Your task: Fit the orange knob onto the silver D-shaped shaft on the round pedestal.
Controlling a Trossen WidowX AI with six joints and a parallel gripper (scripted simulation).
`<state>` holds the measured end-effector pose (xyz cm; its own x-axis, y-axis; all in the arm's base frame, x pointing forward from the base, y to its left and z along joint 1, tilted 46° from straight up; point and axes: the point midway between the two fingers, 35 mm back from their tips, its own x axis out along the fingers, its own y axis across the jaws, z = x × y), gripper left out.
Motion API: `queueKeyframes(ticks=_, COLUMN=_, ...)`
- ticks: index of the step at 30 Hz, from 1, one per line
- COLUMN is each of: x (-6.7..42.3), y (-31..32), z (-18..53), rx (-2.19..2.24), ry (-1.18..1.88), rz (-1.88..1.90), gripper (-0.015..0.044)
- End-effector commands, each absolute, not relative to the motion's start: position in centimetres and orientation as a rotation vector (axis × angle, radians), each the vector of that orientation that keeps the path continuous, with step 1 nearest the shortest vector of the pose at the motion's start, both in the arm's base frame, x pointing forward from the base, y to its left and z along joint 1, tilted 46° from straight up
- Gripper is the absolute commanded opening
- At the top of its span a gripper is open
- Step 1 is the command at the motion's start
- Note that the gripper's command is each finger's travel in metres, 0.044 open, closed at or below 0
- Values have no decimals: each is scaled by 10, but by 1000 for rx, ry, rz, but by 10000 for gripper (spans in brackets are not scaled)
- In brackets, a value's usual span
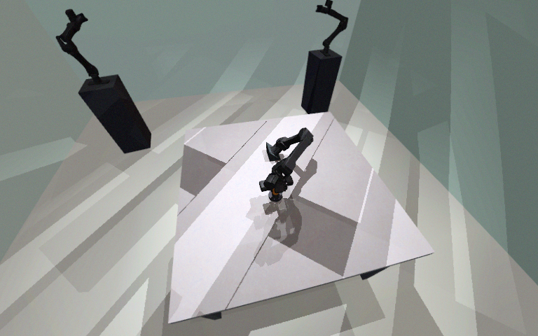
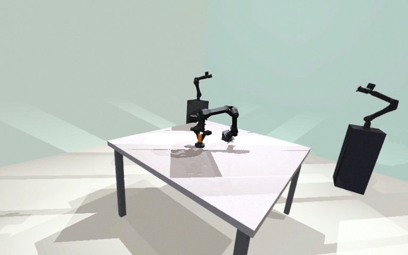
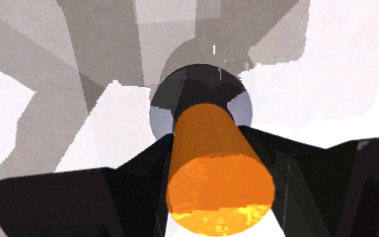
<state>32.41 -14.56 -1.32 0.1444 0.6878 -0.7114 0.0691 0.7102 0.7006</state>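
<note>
The smooth orange cylindrical knob [image 3: 217,163] has a satin, plastic-like skin with a mottled sheen on its near end. The round dark pedestal [image 3: 168,96] looks semi-gloss, catching pale glints. The white glossy table top [image 2: 258,192] mirrors shadows. The black gripper [image 3: 219,197] looks matt.
</note>
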Motion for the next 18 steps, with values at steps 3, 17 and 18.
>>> queueKeyframes(ticks=3, x=324, y=-146, z=-13, rx=689, ry=1374, rz=500, gripper=79)
queueKeyframes(ticks=17, x=324, y=-146, z=-13, rx=689, ry=1374, rz=500, gripper=440)
queueKeyframes(ticks=18, x=324, y=-146, z=-13, rx=689, ry=1374, rz=500, gripper=440)
